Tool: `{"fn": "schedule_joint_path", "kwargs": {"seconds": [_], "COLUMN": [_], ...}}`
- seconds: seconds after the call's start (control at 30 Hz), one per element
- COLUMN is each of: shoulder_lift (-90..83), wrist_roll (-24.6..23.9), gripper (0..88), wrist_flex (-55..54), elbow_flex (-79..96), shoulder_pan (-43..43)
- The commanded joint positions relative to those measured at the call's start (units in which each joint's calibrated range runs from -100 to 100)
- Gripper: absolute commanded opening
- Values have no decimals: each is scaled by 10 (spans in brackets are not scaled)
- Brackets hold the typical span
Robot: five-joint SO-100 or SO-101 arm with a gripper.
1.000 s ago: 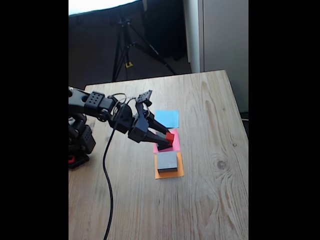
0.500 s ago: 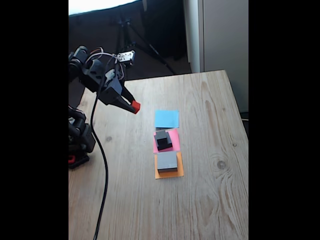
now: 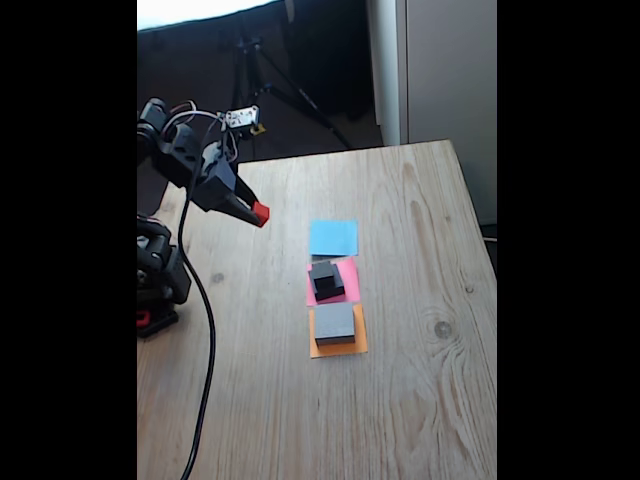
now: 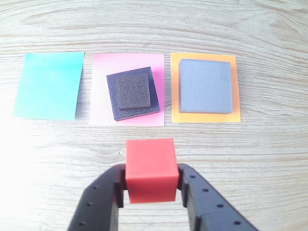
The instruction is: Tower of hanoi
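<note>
The claw [image 4: 151, 187] pinches the tiny red cube [image 4: 150, 175] between its two fingers and holds it high above the tabletop [image 3: 420, 400], well off to the left of the paper squares in the fixed view. In the wrist view the small black cube [image 4: 132, 91] sits on the black slab [image 4: 134, 94] on the pink square [image 4: 99, 86], and the grey slab [image 4: 205, 85] lies alone on the orange square [image 4: 204, 116]. The blue square [image 4: 48, 84] carries nothing.

From where I stand, the grip looks shallow: the cube juts out past the fingertips, so a jolt on the way down could tip it loose. It is also small and probably light, so set down off-centre it may tumble off whatever it lands on.

A black cable [image 3: 207, 330] hangs from the arm down across the tabletop on the left; it could drag on a wide swing. A tripod [image 3: 250, 90] stands behind the table, well clear.
</note>
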Motion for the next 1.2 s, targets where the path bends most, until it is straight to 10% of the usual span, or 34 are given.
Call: {"fn": "schedule_joint_path", "kwargs": {"seconds": [0.0,1.17], "shoulder_lift": [-43,67], "wrist_roll": [7,7], "gripper": [19,25], "wrist_flex": [-135,-997], "elbow_flex": [125,653], "shoulder_pan": [-5,-28]}}
